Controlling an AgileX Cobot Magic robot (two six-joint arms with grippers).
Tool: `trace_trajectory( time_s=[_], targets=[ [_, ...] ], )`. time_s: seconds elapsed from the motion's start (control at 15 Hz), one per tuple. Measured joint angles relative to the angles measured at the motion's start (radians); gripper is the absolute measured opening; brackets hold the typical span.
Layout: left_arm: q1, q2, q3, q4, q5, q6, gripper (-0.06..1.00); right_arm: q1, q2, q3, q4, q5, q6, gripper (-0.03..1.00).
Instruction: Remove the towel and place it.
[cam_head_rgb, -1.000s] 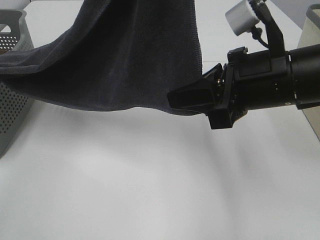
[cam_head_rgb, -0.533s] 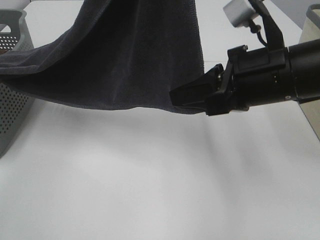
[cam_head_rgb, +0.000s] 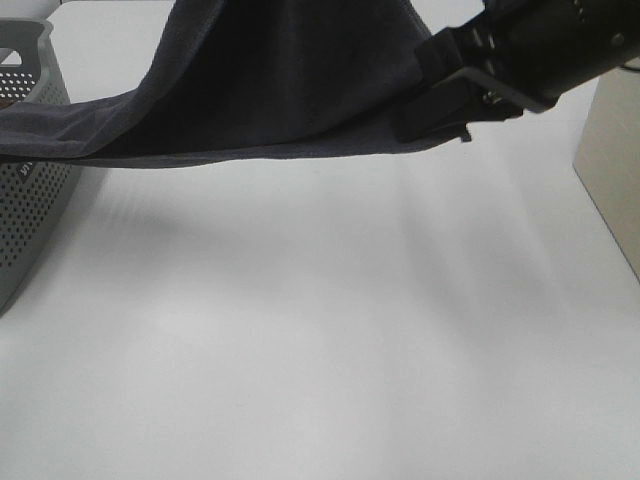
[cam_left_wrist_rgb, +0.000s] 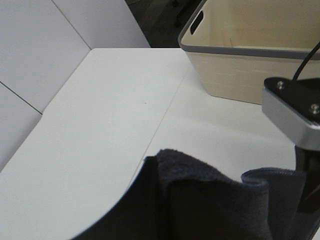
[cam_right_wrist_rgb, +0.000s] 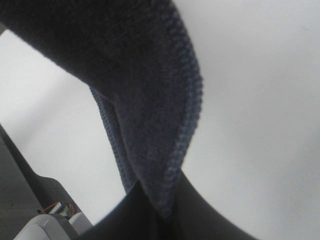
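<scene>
The dark charcoal towel (cam_head_rgb: 270, 80) hangs stretched above the table, one end held up past the grey basket (cam_head_rgb: 25, 200) at the left by my left gripper. My right gripper (cam_head_rgb: 418, 118) is shut on the towel's right corner at the upper right. In the right wrist view the stitched hem of the towel (cam_right_wrist_rgb: 150, 90) runs down into the pinched right gripper (cam_right_wrist_rgb: 162, 215). In the left wrist view, bunched towel (cam_left_wrist_rgb: 200, 185) fills my left gripper (cam_left_wrist_rgb: 215, 227), which is shut on it. The left gripper is out of the exterior high view.
The grey perforated basket stands at the table's left edge. A beige bin (cam_head_rgb: 610, 170) with a grey rim (cam_left_wrist_rgb: 235, 50) stands at the right. The white tabletop (cam_head_rgb: 320, 330) lies below the hanging towel.
My right gripper has closed on the towel's corner, then moved up and to the right with it. The towel's lower edge has risen and pulled nearly straight.
</scene>
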Motion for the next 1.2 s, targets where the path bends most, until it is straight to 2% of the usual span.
trace_trajectory(
  time_s=[0.13,0.33,0.4,0.53,0.67,0.87,1.07,1.2],
  targets=[
    [0.000,0.000,0.000,0.044,-0.036,0.000,0.00,0.000,0.000,-0.136,-0.201,0.097,0.205,0.01],
    [0.000,0.000,0.000,0.105,-0.160,0.000,0.00,0.000,0.000,-0.365,-0.451,0.202,0.382,0.01],
    [0.000,0.000,0.000,0.105,-0.160,0.000,0.00,0.000,0.000,-0.365,-0.451,0.202,0.382,0.01],
    [0.000,0.000,0.000,0.138,-0.309,0.000,0.00,0.000,0.011,-0.550,-0.593,0.220,0.405,0.01],
    [0.000,0.000,0.000,0.202,-0.417,0.000,0.00,0.000,0.033,-0.653,-0.627,0.189,0.405,0.01],
    [0.003,0.002,0.000,0.329,-0.567,-0.001,0.00,0.000,0.055,-0.738,-0.685,0.068,0.405,0.01],
    [0.012,0.028,-0.003,0.352,-0.715,-0.001,0.00,0.000,0.071,-0.760,-0.753,-0.072,0.405,0.01],
    [0.030,0.048,-0.005,0.354,-0.788,-0.001,0.00,0.000,0.086,-0.761,-0.791,-0.122,0.405,0.01]
  ],
)
